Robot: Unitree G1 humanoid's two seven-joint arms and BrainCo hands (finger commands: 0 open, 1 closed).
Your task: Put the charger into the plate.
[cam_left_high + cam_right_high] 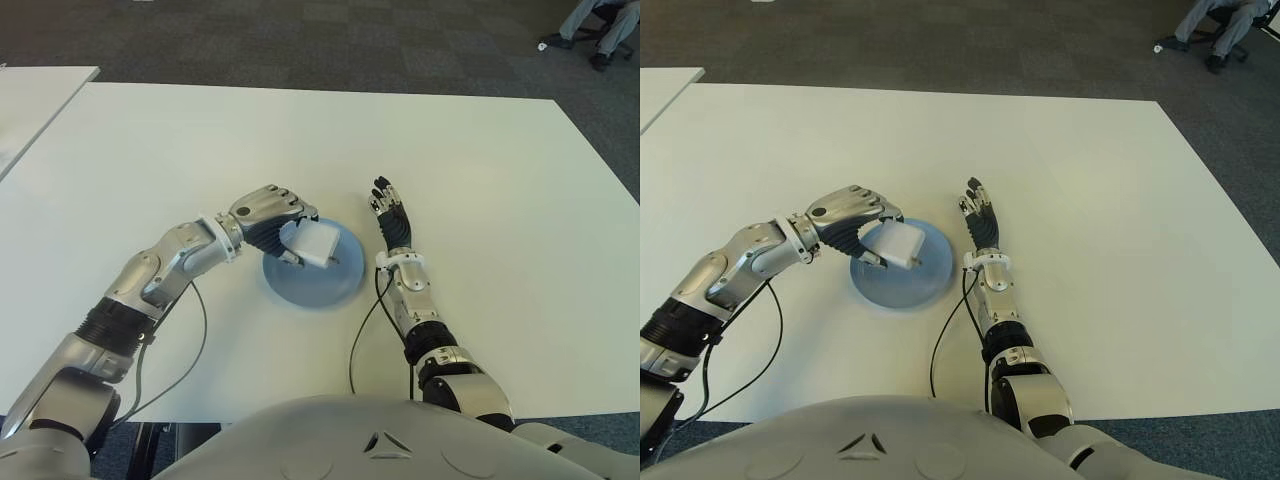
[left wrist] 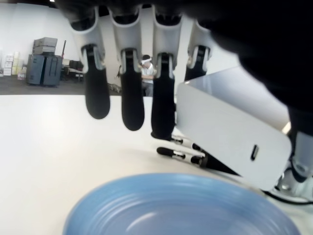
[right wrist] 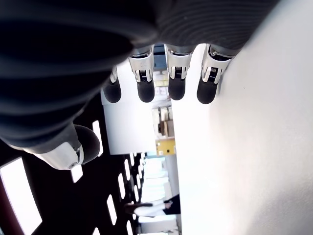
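Note:
A white square charger [image 1: 313,243] is held in my left hand [image 1: 272,221] just above the blue plate [image 1: 320,281] near the table's middle. In the left wrist view the charger [image 2: 230,139] sits between the thumb and the curled fingers [image 2: 162,100], with the plate's ribbed surface [image 2: 166,205] right beneath it. My right hand [image 1: 392,218] shows just right of the plate with its fingers straight and nothing in it.
The white table [image 1: 480,180] stretches wide around the plate. A second white table's corner [image 1: 30,95] shows at the far left. A seated person's legs [image 1: 598,25] are at the far right on the dark carpet. Black cables [image 1: 365,330] hang from both forearms.

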